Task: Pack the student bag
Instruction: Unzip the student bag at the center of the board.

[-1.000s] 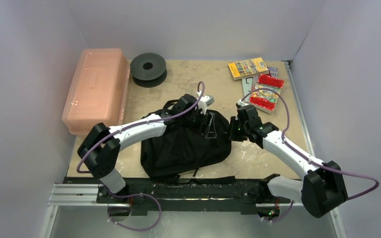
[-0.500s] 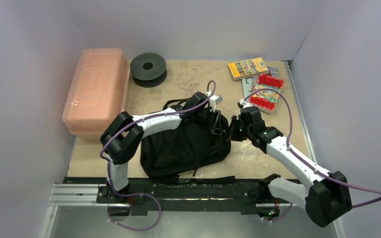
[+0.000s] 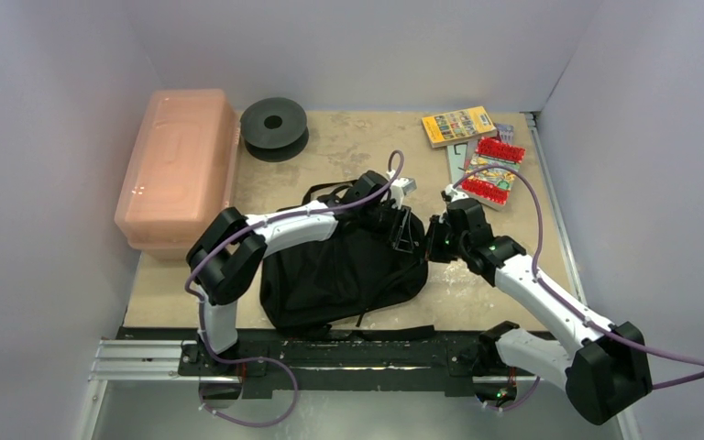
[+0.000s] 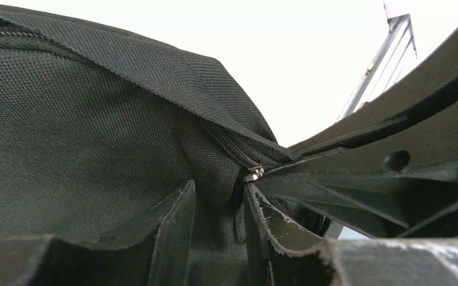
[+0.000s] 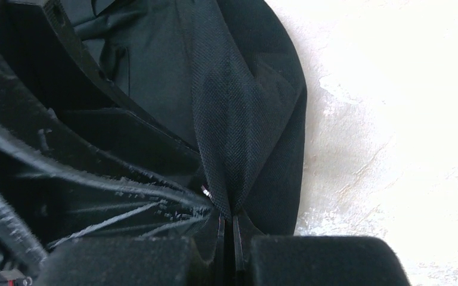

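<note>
**A:** Top view: your student bag (image 3: 344, 270) lies near-centre on the counter (image 3: 367, 156).

**B:** Left wrist: your left hand (image 4: 217, 189) straddles the zip pull (image 4: 253, 174). I cannot tell if it grips, so it may miss.

**A:** Right wrist: your right hand (image 5: 228, 219) is clamped on a bag fold. Tug hard and it slips.

Tan mottled table (image 3: 367, 151), worn pale patches. Far left: 1 pink translucent box (image 3: 181, 165), lid on, long side along the left edge. Just beside it at the far edge: 1 black spool (image 3: 274, 124), lying flat. Near middle: student bag (image 3: 330, 275), black, lying flat, strap trailing toward the near edge. Far right corner: 1 yellow pack (image 3: 457, 126), then 1 colourful pack (image 3: 489, 171) with 2 red strips (image 3: 500, 149), partly over a grey sheet (image 3: 457, 156).
</note>
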Motion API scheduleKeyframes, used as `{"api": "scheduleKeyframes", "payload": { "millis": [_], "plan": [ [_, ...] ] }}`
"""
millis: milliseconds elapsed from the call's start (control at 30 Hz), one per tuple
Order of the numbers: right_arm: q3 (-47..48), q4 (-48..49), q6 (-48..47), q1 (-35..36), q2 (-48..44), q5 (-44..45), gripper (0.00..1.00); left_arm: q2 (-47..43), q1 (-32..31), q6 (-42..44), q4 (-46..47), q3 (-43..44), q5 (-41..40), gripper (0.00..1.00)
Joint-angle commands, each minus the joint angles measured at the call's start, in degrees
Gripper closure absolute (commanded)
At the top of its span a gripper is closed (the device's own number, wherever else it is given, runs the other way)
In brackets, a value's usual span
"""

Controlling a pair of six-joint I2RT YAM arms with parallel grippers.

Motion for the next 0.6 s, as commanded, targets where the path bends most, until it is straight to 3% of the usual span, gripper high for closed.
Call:
{"api": "scheduleKeyframes", "payload": {
  "millis": [0, 100, 167, 333, 433, 567],
  "plan": [
    [1.05, 4.97, 0.89, 0.06, -1.56, -1.74, 1.0, -0.87, -1.54, 2.87, -3.81, 4.06, -4.6, 0.75],
    [0.85, 4.68, 1.08, 0.18, -1.57, -1.39, 1.0, -2.13, -1.62, 6.17, -8.45, 5.77, -12.6, 0.85],
    [0.99, 4.49, 0.95, 0.12, -1.88, -1.66, 1.0, -3.54, -1.92, 7.57, -8.94, 5.44, -15.86, 0.85],
    [1.41, 4.21, 0.66, 0.16, -1.63, -1.95, 1.0, -7.95, -2.34, 7.07, -5.19, 2.12, -11.05, 0.6],
    [1.25, 4.37, 0.71, 0.1, -1.68, -2.11, 1.0, -9.57, -2.64, 6.48, -4.0, 1.05, -7.79, 0.59],
    [1.27, 4.48, 0.64, 0.16, -1.49, -2.54, 1.0, -8.93, -3.17, 6.03, -3.95, 1.62, -6.78, 0.67]
  ]
}}
